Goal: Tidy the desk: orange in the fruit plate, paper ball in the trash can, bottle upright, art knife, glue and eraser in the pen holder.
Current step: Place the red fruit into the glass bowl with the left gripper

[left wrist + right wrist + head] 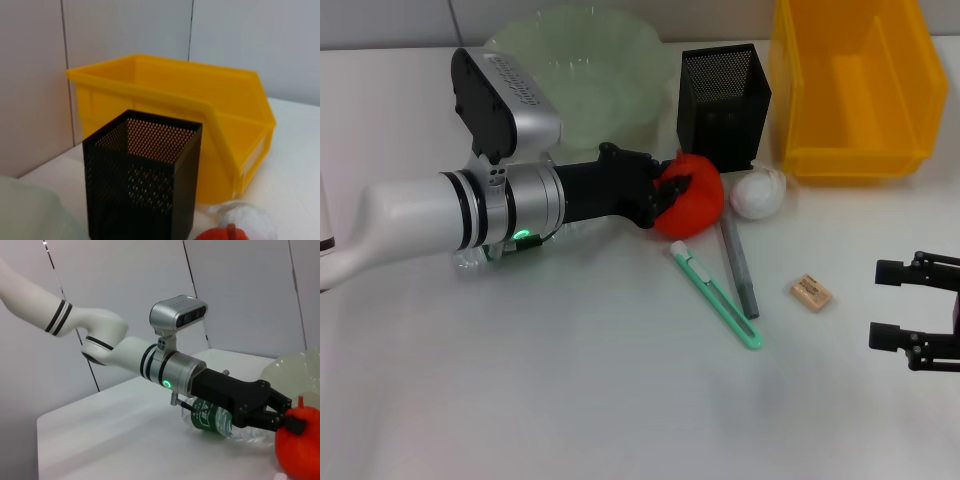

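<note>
My left gripper [670, 192] is shut on the orange [698, 205] in front of the black mesh pen holder [723, 95]; it also shows in the right wrist view [287, 421] gripping the orange [300, 447]. The clear bottle [470, 262] lies on its side under the left arm. The pale green fruit plate [570, 60] stands behind the arm. The paper ball [760, 195] lies right of the orange. The green art knife [715, 295], grey glue stick [740, 265] and eraser [811, 292] lie on the table. My right gripper [920, 305] is open and empty at the right edge.
A yellow bin [855, 90] stands at the back right, next to the pen holder [142, 180]. The left wrist view shows the bin [200, 125], the paper ball [245, 220] and the top of the orange [222, 234]. A wall runs behind the table.
</note>
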`<state>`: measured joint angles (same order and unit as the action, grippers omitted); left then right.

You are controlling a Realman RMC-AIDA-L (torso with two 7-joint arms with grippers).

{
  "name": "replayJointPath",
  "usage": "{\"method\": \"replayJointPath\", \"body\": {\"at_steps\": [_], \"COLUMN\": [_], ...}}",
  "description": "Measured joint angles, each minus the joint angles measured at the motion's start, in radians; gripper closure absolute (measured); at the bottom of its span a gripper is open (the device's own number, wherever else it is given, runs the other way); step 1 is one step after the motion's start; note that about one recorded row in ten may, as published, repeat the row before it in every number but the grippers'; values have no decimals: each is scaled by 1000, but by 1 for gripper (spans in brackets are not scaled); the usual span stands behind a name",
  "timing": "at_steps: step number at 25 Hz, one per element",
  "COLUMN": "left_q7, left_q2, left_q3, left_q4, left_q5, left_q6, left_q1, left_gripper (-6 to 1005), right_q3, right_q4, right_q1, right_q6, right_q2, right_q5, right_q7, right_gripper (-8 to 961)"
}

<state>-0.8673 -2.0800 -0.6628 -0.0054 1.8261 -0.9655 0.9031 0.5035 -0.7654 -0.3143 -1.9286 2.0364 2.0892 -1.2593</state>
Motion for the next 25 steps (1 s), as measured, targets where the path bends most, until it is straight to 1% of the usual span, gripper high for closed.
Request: {"method": "replayJointPath", "body": {"at_steps": [3, 4, 5, 6, 7, 9, 10, 11, 14, 15, 16, 17, 19, 20, 21, 23, 24, 25], "left_q7": [-10, -26, -94, -94, -133, -239, -317, -317, -414, -463, -463, -485, -506, -518, -518, -529, -533, -538], "left_q2": [0, 0, 5, 5, 5, 7, 7, 7, 9, 10, 10, 10, 11, 9, 9, 7, 6, 5], "left_q3": [3, 1, -16, -16, -26, -52, -71, -71, -79, -79, -79, -79, -78, -79, -79, -91, -104, -139], "left_q4": [11, 27, 86, 86, 122, 238, 350, 350, 493, 568, 568, 598, 619, 617, 617, 603, 593, 574], "left_q5": [0, 2, 9, 9, 11, 10, 7, 7, -2, -12, -12, -16, -31, -52, -52, -67, -69, -70], "left_q6": [-32, -64, -148, -148, -183, -271, -340, -340, -383, -377, -377, -365, -322, -253, -253, -168, -124, -36], "left_q1": [-8, -15, -39, -39, -51, -97, -140, -140, -183, -202, -202, -208, -208, -199, -199, -183, -171, -150], "left_gripper": [790, 811, 821, 831, 841, 861, 865, 870, 883, 887, 891, 896, 908, 916, 925, 941, 941, 942], "right_q3": [2, 2, 2, 2, 3, 3, 3, 3, 3, 3, 3, 3, 3, 3, 3, 3, 3, 3], "right_q4": [0, 0, 0, 0, 0, 0, 0, 0, 1, 1, 1, 2, 2, 2, 2, 2, 2, 2], "right_q1": [-1, -2, -2, -2, -3, -4, -5, -5, -6, -7, -7, -8, -10, -11, -11, -14, -15, -16], "right_q6": [3, 4, 5, 5, 5, 5, 6, 6, 7, 7, 7, 7, 7, 7, 7, 7, 7, 7], "right_q2": [0, 0, 0, 1, 1, 1, 1, 1, 2, 3, 3, 4, 7, 11, 11, 14, 14, 14], "right_q5": [0, 0, 0, 0, 0, 0, 0, 0, 0, 0, 0, 0, 0, 0, 0, 1, 1, 1], "right_q7": [-5, -6, -7, -7, -7, -7, -7, -7, -7, -7, -7, -7, -8, -8, -8, -8, -8, -8], "right_gripper": [173, 173, 173, 173, 173, 174, 174, 174, 174, 174, 174, 174, 174, 174, 174, 174, 174, 174]}}
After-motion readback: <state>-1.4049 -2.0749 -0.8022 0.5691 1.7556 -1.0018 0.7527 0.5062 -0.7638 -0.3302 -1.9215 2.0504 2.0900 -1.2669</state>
